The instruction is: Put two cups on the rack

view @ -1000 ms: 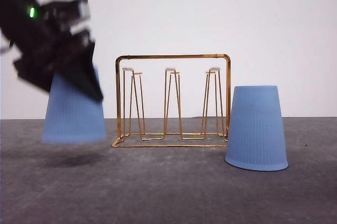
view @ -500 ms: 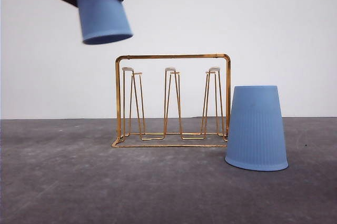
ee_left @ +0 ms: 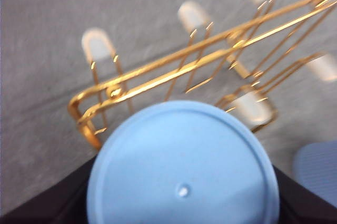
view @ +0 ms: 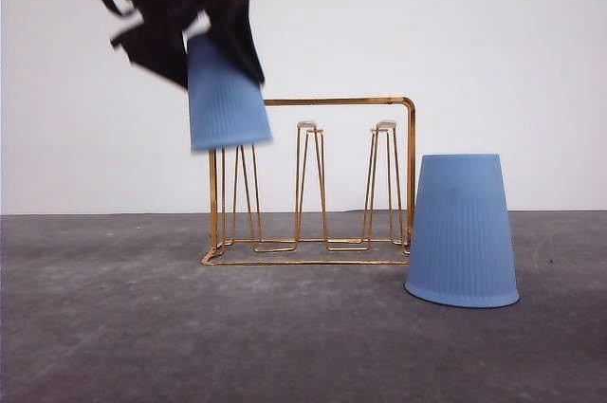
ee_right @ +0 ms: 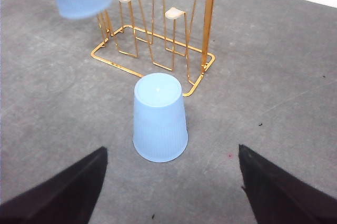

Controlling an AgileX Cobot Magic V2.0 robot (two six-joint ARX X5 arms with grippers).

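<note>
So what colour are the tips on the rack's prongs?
White, on the gold wire rack; the prong tips show best in the left wrist view.

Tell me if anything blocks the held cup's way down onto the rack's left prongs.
Nothing visible does. The left tool holds the cup mouth-down over the rack's left end; the second cup stands on the table beside the rack's right end.
</note>
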